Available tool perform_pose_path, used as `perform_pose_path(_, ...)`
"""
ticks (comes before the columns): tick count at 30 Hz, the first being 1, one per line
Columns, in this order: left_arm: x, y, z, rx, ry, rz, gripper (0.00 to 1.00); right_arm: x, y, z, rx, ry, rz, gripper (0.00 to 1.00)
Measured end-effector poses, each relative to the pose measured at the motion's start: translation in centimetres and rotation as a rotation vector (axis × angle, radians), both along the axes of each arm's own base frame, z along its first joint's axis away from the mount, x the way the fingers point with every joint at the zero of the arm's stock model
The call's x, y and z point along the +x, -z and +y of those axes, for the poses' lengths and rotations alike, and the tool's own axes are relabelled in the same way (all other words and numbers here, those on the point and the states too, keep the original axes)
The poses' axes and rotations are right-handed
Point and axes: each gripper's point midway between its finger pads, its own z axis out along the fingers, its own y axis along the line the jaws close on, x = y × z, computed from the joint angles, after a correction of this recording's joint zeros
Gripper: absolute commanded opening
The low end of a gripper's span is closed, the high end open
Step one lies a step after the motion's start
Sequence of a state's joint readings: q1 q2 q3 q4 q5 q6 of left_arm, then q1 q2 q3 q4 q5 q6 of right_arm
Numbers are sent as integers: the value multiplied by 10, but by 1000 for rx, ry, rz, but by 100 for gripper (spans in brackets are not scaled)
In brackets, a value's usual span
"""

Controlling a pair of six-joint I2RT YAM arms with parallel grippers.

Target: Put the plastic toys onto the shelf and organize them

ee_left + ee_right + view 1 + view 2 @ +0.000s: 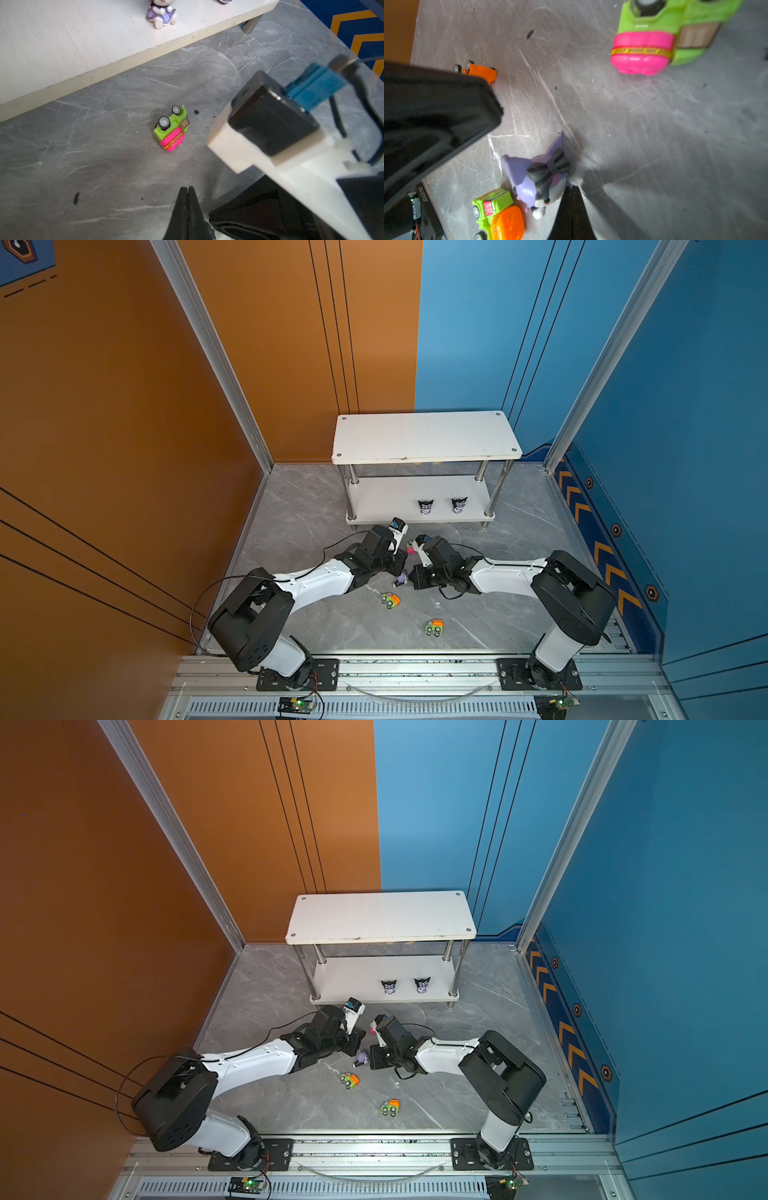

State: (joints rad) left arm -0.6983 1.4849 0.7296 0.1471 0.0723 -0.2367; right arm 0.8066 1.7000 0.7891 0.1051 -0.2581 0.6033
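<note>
The white two-tier shelf (pixel 426 439) stands at the back; two black-and-purple figurines (pixel 425 507) (pixel 459 504) sit on its lower tier. On the floor before it, a green-and-pink truck (pixel 171 128) lies on its side between both wrists. A third figurine (pixel 537 180) lies on the floor, right beside my right gripper (pixel 572 187), which is shut and empty. My left gripper (pixel 188 188) is shut too, a short way from the pink truck. Two green-and-orange trucks (pixel 390 600) (pixel 434 627) lie on their sides nearer the front. An orange car (pixel 479 71) peeks out behind the left arm.
The right arm's wrist camera block (pixel 270 124) hangs close beside my left gripper. Orange wall (pixel 124 448) on the left, blue wall (pixel 685 448) on the right. An aluminium rail (pixel 415 668) carries both arm bases at the front. Chrome shelf posts (pixel 482 470) stand on the grey marble floor.
</note>
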Motion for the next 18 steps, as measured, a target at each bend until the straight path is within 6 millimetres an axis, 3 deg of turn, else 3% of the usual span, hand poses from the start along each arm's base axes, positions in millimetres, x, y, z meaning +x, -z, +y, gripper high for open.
perform_pose_path(6, -8, -9, 9, -6, -4, -11, 7, 5, -10, -6, 8, 18, -7, 0)
perform_pose_path(10, -12, -19, 11, -40, 14, -18, 25, 18, -25, -14, 46, 50, -11, 0)
perform_pose_path(12, -14, -20, 7, -58, 29, -8, 28, 26, -28, -20, 60, 76, -7, 0)
perform_pose_path(18, -20, 2, -2, -16, 63, 86, 29, 41, -39, -38, 82, 142, -6, 0)
